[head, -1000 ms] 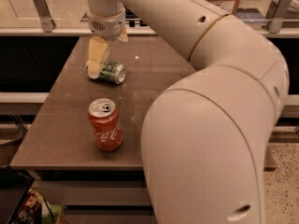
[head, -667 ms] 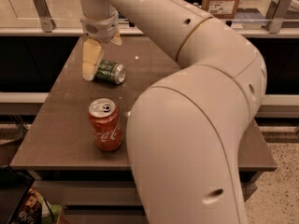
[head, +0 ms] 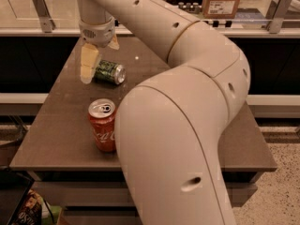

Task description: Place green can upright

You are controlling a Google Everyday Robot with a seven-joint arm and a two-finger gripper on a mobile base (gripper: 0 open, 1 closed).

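Observation:
The green can lies on its side on the brown table, its silver end facing right. My gripper hangs over the can's left end, open. One pale finger reaches down just left of the can, and the other finger shows behind and above it. The can is not gripped. A red Coca-Cola can stands upright nearer the table's front, apart from the green can.
My large white arm covers the table's middle and right. A counter with metal rails and a cardboard box runs behind the table. The table's front edge is close to the Coca-Cola can.
The gripper has shifted a little left and down beside the green can, and the arm has swung to the left. Both cans stay where they were.

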